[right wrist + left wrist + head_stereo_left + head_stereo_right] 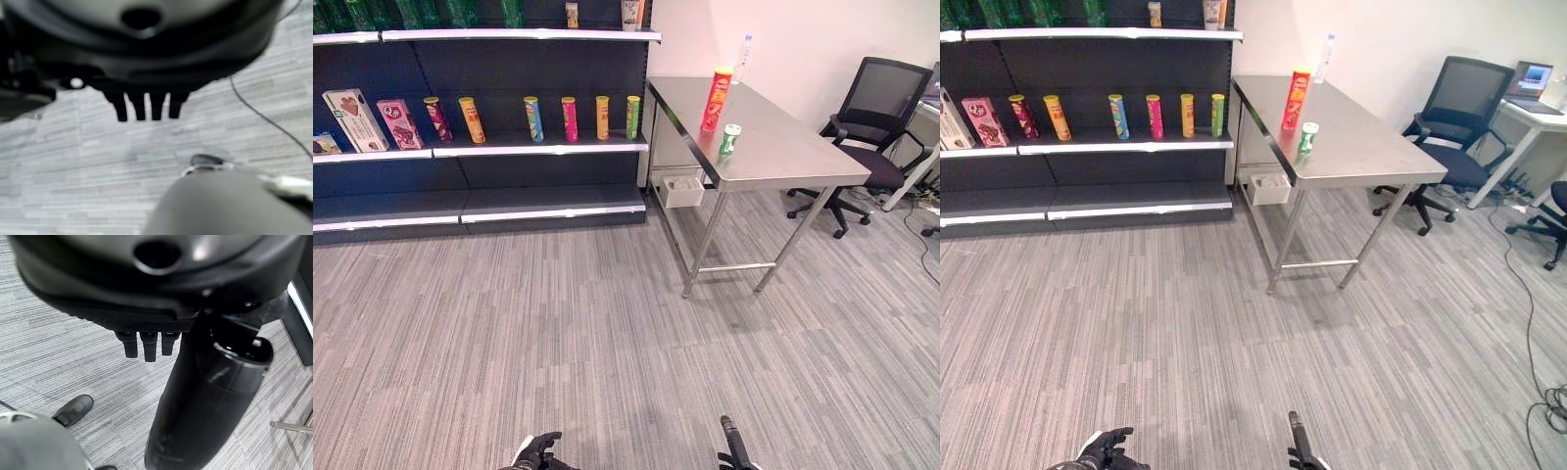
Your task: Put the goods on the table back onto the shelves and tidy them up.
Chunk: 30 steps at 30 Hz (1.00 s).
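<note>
Shelves (pixel 538 147): dark unit along the far wall on the left, white-edged boards, goods on the middle board and more on the top one.
Boxes: a white box (pixel 354 119) and a pink box (pixel 401 123) lean at the left end of the middle board.
Tubes on shelf: six snack tubes upright in a spaced row, and here they run, dark red (pixel 437 118), orange (pixel 471 119), blue (pixel 533 118), pink (pixel 570 118), yellow-orange (pixel 602 117), green (pixel 633 117).
Top board: a small jar (pixel 572 14) and a pale pack (pixel 630 13) near its right end; green items at the left, too cropped to name.
White bin (pixel 682 190): sits under the table's near-left corner, just beside the shelf end.
Steel table (pixel 783 157): right of the shelves, touching their end.
Red snack tube (pixel 716 99): upright on the table, near its left edge.
Green can (pixel 729 140): upright on the table, just in front of the red tube, closer to the near edge.
Clear bottle (pixel 742 59): at the table's far edge by the wall.
Office chair (pixel 871 137): black, right of the table.
Laptop (pixel 1532 80): open on a white desk at far right.
Left hand (pixel 536 452): low at the bottom edge over carpet, fingers (pixel 147 345) loosely extended, holding nothing.
Right hand (pixel 735 448): bottom edge too, fingers (pixel 138 106) hanging straight, empty.
</note>
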Available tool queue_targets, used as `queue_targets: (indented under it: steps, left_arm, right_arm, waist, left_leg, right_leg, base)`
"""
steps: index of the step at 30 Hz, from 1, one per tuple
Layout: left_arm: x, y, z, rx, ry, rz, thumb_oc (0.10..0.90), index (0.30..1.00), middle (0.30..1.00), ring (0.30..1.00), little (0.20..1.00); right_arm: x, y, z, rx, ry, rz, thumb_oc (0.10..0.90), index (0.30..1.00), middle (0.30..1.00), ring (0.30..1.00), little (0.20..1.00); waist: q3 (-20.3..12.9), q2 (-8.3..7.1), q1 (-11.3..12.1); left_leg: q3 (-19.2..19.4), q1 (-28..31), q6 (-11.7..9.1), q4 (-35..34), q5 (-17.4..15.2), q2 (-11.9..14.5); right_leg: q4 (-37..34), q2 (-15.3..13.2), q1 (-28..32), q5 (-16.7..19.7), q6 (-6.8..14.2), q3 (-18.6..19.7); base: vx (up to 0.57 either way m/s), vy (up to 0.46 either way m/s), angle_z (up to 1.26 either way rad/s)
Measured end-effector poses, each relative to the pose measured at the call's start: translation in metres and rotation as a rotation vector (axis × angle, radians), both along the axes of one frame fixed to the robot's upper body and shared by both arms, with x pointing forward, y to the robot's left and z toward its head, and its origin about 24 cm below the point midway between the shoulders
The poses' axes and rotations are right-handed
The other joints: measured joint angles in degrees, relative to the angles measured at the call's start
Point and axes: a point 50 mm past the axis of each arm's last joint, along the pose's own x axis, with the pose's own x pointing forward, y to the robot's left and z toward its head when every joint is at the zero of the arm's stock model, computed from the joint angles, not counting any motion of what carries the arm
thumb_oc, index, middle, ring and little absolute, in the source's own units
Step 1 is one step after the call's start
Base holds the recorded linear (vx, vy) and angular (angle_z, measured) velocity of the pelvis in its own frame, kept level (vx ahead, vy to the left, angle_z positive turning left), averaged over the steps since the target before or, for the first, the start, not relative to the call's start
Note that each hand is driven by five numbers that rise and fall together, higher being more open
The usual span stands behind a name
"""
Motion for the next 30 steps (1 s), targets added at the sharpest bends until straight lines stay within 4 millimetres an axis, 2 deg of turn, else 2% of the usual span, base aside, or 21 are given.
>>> queue_targets:
  steps: [6, 10, 30]
  left_arm:
    - [0.0001, 0.0001, 0.0000, 0.000, 0.000, 0.000, 0.800, 0.900, 0.900, 0.900, 0.900]
    - [0.0026, 0.0004, 0.0009, 0.002, -0.010, -0.001, 0.800, 0.900, 0.900, 0.900, 0.900]
    - [0.0032, 0.0004, 0.0011, 0.002, -0.014, -0.002, 0.800, 0.900, 0.900, 0.900, 0.900]
  right_arm:
    - [0.0001, 0.0000, 0.0000, 0.000, 0.000, 0.000, 0.800, 0.900, 0.900, 0.900, 0.900]
    - [-0.0005, 0.0001, -0.0002, 0.000, 0.002, 0.001, 0.800, 0.900, 0.900, 0.900, 0.900]
    - [-0.0040, -0.0005, -0.0009, -0.003, 0.011, -0.002, 0.800, 0.900, 0.900, 0.900, 0.900]
  waist:
    - [0.00, -0.01, 0.00]
    - [1.31, 0.10, -0.02]
    - [1.25, -0.34, -0.17]
  left_leg:
    - [-0.06, 0.03, 0.00, -0.05, 0.00, -0.02]
    - [-0.22, 0.09, -0.01, -0.02, 0.00, -0.04]
    - [-0.13, 0.33, 0.00, 0.06, 0.00, -0.03]
  right_leg:
    - [-0.03, 0.00, 0.07, 0.00, 0.00, -0.07]
    - [-0.10, -0.01, 0.23, 0.01, 0.02, -0.28]
    - [-0.15, 0.00, 0.47, 0.02, 0.03, -0.20]
  base:
    - [0.00, -0.001, 0.01]
    - [-0.01, -0.004, 0.02]
    - [0.00, 0.000, 0.00]
